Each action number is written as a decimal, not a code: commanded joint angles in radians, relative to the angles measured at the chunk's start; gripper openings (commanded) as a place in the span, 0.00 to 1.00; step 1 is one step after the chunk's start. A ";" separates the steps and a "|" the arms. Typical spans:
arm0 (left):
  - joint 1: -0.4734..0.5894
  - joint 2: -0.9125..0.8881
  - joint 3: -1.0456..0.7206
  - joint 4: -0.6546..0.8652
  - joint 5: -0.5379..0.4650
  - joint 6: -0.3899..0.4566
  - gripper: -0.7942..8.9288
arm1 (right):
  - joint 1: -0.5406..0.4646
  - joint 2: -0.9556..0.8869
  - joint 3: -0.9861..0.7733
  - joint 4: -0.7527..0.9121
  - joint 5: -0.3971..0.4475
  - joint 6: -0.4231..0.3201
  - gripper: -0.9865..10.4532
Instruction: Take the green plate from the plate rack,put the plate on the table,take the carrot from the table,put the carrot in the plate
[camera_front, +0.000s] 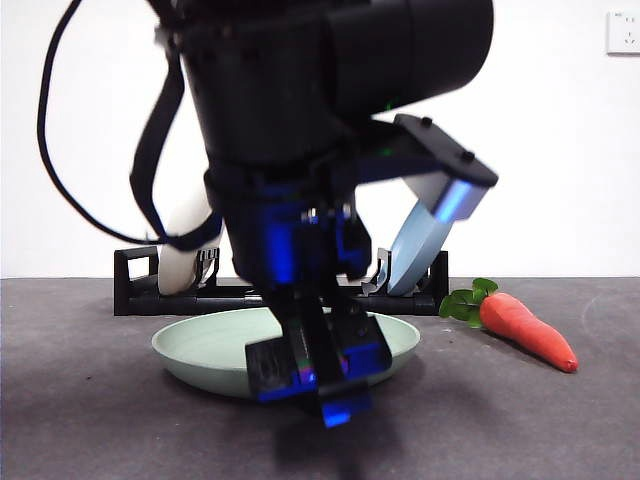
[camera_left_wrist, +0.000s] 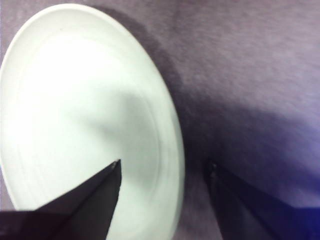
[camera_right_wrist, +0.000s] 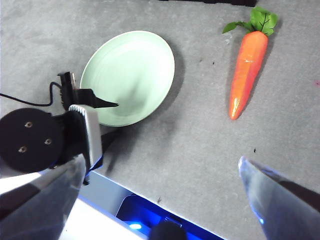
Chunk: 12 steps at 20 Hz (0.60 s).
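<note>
The green plate (camera_front: 215, 345) (camera_left_wrist: 75, 110) (camera_right_wrist: 130, 70) lies flat on the dark grey table (camera_front: 560, 430), in front of the black plate rack (camera_front: 140, 280). My left gripper (camera_front: 320, 375) (camera_left_wrist: 164, 167) is open at the plate's near rim, one jaw over the plate's inside and the other over bare table. The carrot (camera_front: 525, 328) (camera_right_wrist: 246, 75) lies on the table to the right of the plate, its leafy top towards the rack. High above the table between plate and carrot, my right gripper (camera_right_wrist: 162, 159) hangs open and empty.
A cream-white plate (camera_front: 185, 255) and a blue plate (camera_front: 420, 240) stand in the rack. The left arm (camera_right_wrist: 30, 137) and its cable reach over the table's front edge (camera_right_wrist: 165, 192). A white wall closes the back.
</note>
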 joint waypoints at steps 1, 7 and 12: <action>-0.002 -0.050 0.061 -0.070 0.004 -0.060 0.38 | 0.002 0.011 0.001 0.026 0.000 0.012 0.61; -0.002 -0.267 0.211 -0.190 0.199 -0.278 0.38 | 0.002 0.126 0.001 0.224 0.001 0.070 0.61; -0.002 -0.506 0.242 -0.192 0.375 -0.409 0.38 | 0.014 0.357 0.001 0.391 0.022 0.075 0.61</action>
